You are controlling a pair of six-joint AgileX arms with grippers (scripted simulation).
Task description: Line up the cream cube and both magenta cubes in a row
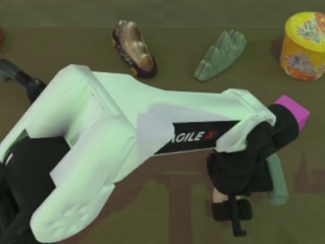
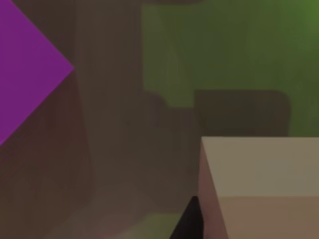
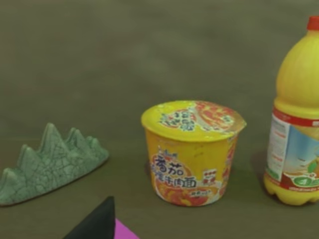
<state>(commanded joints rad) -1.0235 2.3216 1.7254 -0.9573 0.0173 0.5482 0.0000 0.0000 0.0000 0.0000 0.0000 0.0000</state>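
Left gripper [image 1: 232, 218] hangs low, right of the table's centre. I cannot tell how open it is, or whether it grips the cream cube [image 2: 259, 184] close under its camera. Farther right sits one magenta cube [image 1: 293, 109]; the other is hidden. I judge I'm placing the cream cube, and next must square it with that magenta. My right arm is outside the top view.

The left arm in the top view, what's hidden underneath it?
A magenta cube pokes out past the left arm, mostly covered. The left wrist view shows a cream cube close below. The second magenta cube and the table under the arm cannot be seen.
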